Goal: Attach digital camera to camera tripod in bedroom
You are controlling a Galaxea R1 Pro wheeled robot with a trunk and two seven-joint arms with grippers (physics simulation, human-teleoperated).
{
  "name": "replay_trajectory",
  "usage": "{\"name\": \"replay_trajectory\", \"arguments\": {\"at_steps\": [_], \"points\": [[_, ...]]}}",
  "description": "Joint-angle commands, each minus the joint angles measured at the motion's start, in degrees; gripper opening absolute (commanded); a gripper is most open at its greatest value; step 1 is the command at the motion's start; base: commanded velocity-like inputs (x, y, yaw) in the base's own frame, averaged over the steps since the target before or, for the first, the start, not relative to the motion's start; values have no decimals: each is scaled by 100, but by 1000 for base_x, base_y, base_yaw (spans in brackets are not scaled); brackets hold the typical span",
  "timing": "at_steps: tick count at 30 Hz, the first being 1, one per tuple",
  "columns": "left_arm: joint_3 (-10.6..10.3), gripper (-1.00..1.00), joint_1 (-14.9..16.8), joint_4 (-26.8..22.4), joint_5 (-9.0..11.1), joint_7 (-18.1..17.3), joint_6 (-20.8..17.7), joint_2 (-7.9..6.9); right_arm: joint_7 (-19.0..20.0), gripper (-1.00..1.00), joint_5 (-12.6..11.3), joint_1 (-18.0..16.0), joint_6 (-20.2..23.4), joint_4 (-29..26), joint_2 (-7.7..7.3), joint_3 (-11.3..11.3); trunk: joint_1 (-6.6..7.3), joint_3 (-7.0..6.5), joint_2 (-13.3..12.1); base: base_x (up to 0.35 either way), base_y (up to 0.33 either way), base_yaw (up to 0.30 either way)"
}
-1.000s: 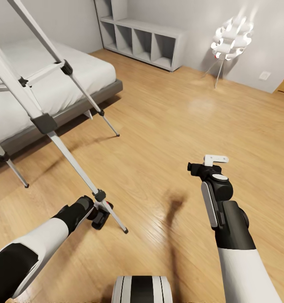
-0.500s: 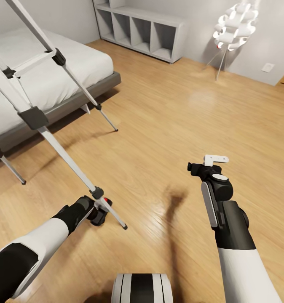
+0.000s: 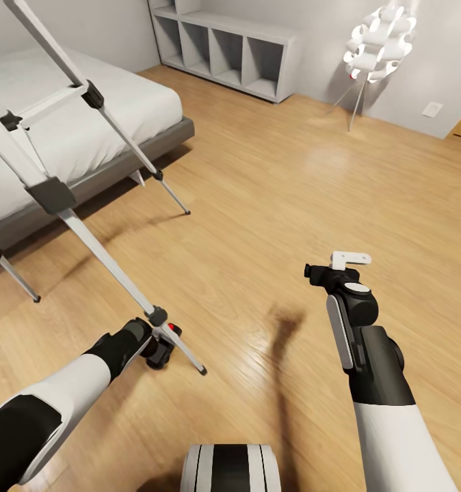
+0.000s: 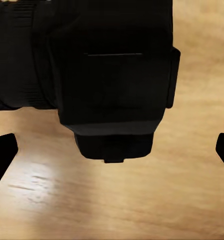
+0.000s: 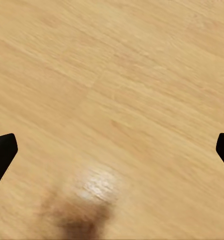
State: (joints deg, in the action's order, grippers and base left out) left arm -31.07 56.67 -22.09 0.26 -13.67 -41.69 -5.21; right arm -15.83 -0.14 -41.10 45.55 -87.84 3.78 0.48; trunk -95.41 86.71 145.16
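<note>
The camera tripod stands at the left of the head view, its silver legs spread on the wood floor of the bedroom; the nearest foot rests just past my left hand. The digital camera, black with a red button, sits at my left gripper, low by that foot. In the left wrist view the digital camera looms close, and the left gripper has its fingertips wide apart and clear of it. My right gripper hovers open over bare floor, the same right gripper holding nothing.
A grey bed with a white mattress stands behind the tripod at the left. Along the far wall runs a low grey cubby shelf, and a white floor lamp stands at the far right. Wood floor stretches between them.
The whole head picture has shifted: bed, shelf and tripod legs slid a little left and the lamp rose, so the camera moved. Both arms keep their places in the view.
</note>
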Motion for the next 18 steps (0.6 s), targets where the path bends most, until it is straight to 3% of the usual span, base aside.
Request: {"name": "replay_trajectory", "arguments": {"at_steps": [1,18], "points": [[-31,100,2,-11,1,-21,-23,-8,-25,100,-3,-4,31,-5,1,5,0,4,2,68,58,-1],[-31,100,2,100,1,-21,-15,-6,-25,100,-3,-4,29,-5,2,5,0,4,2,57,32,0]]}}
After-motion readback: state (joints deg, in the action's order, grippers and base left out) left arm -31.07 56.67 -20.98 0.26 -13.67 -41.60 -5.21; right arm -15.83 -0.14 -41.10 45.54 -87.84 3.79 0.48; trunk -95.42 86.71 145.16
